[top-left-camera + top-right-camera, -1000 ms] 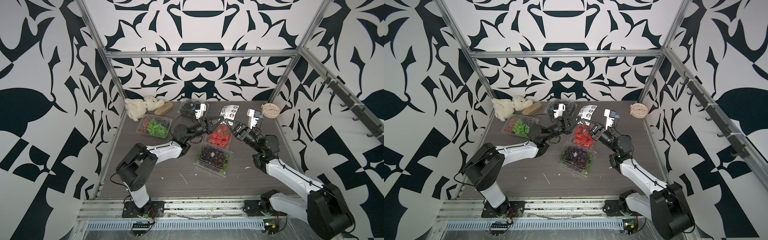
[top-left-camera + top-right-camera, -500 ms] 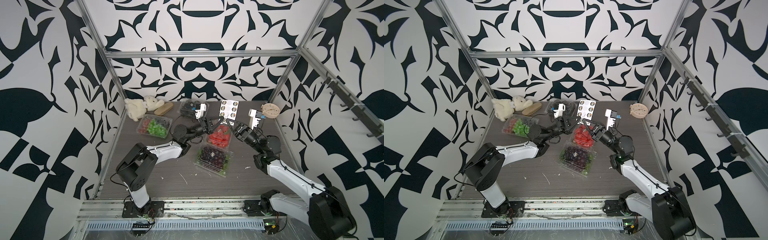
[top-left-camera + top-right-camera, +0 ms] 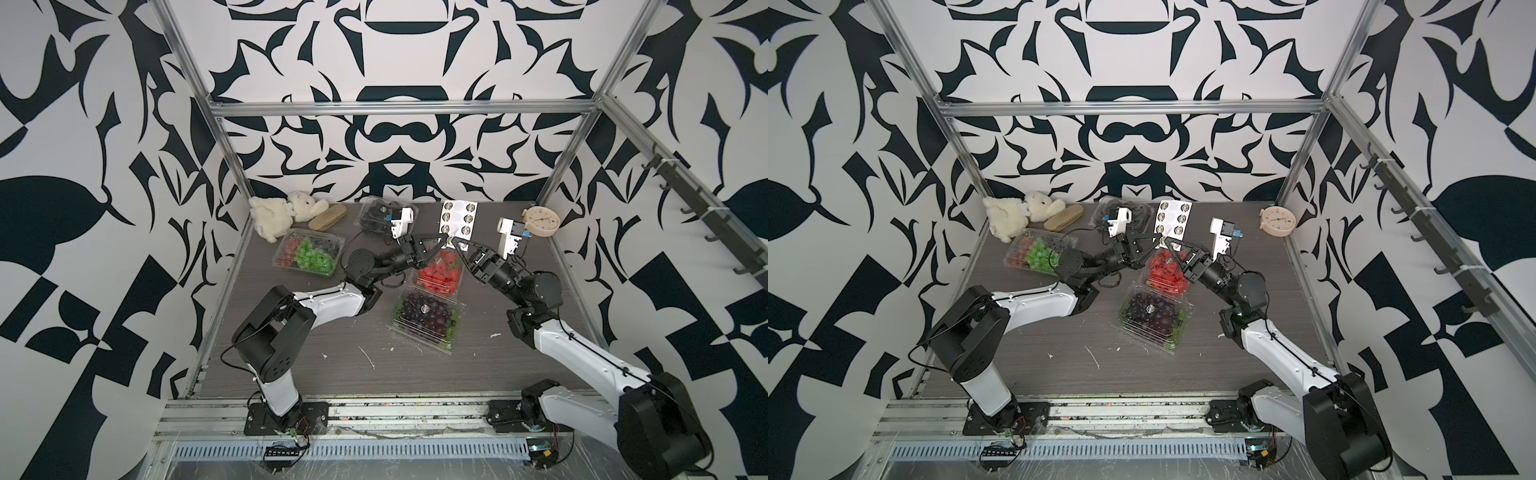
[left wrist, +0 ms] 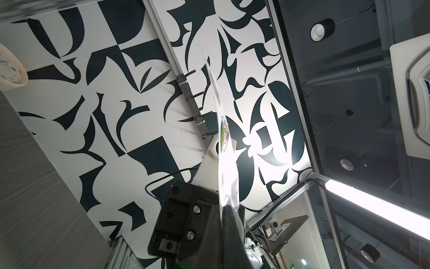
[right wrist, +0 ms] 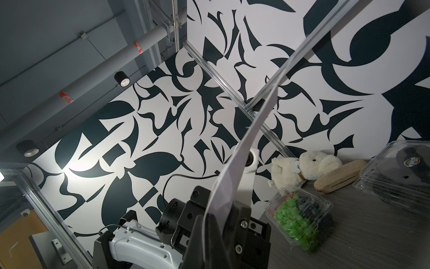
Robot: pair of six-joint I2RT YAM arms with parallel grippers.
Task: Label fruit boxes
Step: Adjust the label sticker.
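Note:
Both grippers hold a white sticker sheet (image 3: 457,218) upright above the strawberry box (image 3: 440,272). My left gripper (image 3: 446,238) is shut on the sheet's lower edge, and my right gripper (image 3: 455,243) is shut on it just beside. In the wrist views the sheet (image 4: 223,130) (image 5: 244,163) shows edge-on, rising from the shut left gripper (image 4: 223,209) and right gripper (image 5: 216,216). The dark grape box (image 3: 428,313) lies nearer the front with a round sticker on its lid. The mixed green-grape box (image 3: 309,253) is at the left. The black berry box (image 3: 376,214) is at the back.
A white plush toy (image 3: 278,214) and a tan oblong block (image 3: 328,216) lie in the back left corner. A round beige clock (image 3: 540,220) sits at the back right. Aluminium frame posts and patterned walls close in the dark table (image 3: 353,374).
The sticker sheet has swung from tilted to upright and risen slightly, held by both grippers. The boxes have not moved.

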